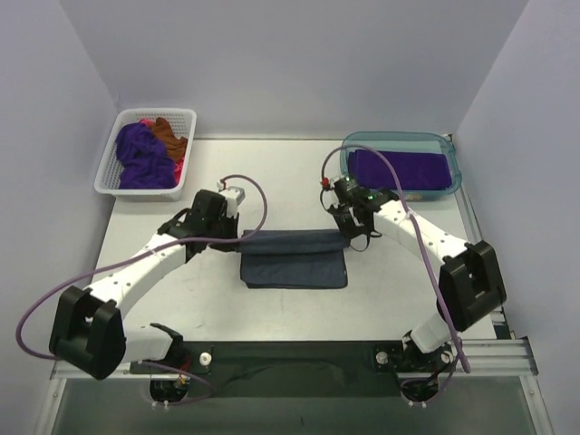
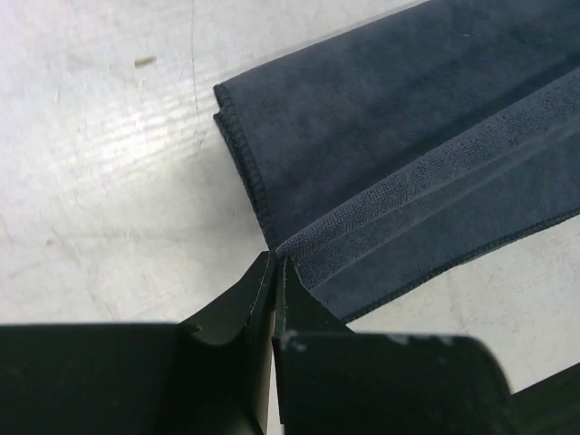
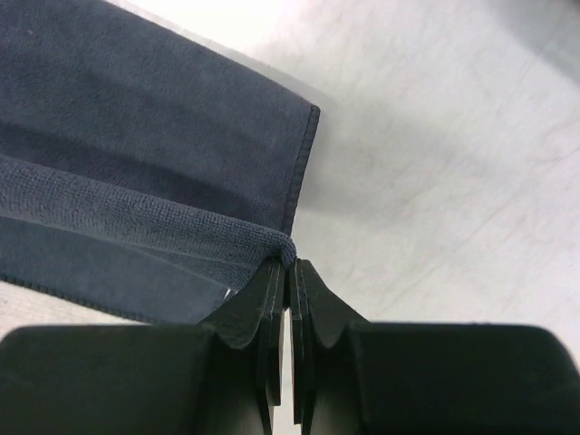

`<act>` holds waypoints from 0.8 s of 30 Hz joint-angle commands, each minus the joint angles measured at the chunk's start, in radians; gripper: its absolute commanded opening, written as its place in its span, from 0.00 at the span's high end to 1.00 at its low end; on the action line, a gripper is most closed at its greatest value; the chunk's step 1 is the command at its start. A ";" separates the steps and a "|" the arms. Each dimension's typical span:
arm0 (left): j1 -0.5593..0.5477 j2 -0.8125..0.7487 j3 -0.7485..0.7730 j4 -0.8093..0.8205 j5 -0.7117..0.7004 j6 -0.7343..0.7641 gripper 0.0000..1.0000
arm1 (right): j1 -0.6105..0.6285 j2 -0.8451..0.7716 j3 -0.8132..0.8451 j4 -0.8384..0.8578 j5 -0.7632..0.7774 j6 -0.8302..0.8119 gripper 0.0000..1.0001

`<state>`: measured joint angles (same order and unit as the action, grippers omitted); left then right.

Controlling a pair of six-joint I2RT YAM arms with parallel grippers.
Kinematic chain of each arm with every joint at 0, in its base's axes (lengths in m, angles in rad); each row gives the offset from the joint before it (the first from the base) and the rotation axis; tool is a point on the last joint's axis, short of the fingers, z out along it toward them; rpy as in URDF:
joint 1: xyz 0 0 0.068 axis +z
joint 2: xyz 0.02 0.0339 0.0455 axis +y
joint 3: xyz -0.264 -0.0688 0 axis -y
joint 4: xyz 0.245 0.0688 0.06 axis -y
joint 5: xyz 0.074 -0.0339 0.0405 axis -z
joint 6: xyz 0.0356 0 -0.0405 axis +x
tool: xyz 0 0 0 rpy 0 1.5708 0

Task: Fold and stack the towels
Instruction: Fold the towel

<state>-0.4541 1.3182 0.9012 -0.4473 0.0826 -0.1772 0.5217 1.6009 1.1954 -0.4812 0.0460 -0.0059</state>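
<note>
Both arms are down at the middle of the table [image 1: 381,299], one at each end of the slate-blue towel [image 1: 294,263], which lies partly folded there. The left gripper [image 2: 275,263] is pinched tight on the raised fold at the towel's left corner. The right gripper [image 3: 292,267] nips the same fold at the right corner, jaws pressed together. In the teal tub [image 1: 458,172] a purple towel [image 1: 399,169] lies flat, and the white basket [image 1: 107,174] at far left holds a heap of towels [image 1: 145,156], purple, rust-brown and pink.

Your light is bright and even. The table [image 2: 100,163] glares pale left of the left claw [image 2: 276,265]; the slate towel [image 3: 136,109] reads sharp beyond the right claw [image 3: 291,267], whose near body blurs dark.
</note>
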 commanded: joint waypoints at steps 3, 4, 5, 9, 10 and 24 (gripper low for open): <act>0.003 -0.100 -0.071 -0.045 -0.076 -0.084 1.00 | 0.006 -0.128 -0.124 -0.002 -0.014 0.110 1.00; 0.005 -0.100 -0.076 -0.050 -0.075 -0.088 1.00 | 0.006 -0.137 -0.141 0.000 -0.021 0.115 1.00; 0.003 -0.099 -0.079 -0.054 -0.073 -0.088 1.00 | 0.006 -0.153 -0.158 0.000 -0.029 0.125 1.00; 0.003 -0.070 -0.090 -0.059 -0.058 -0.107 1.00 | 0.004 -0.180 -0.227 0.000 -0.040 0.147 1.00; 0.003 -0.063 -0.093 -0.060 -0.055 -0.111 1.00 | 0.004 -0.182 -0.233 0.000 -0.040 0.153 1.00; 0.003 0.055 -0.113 -0.087 0.009 -0.159 1.00 | 0.004 -0.042 -0.263 -0.002 -0.159 0.192 1.00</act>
<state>-0.4557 1.3609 0.7803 -0.5026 0.0898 -0.3153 0.5308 1.5372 0.9333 -0.4416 -0.1131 0.1795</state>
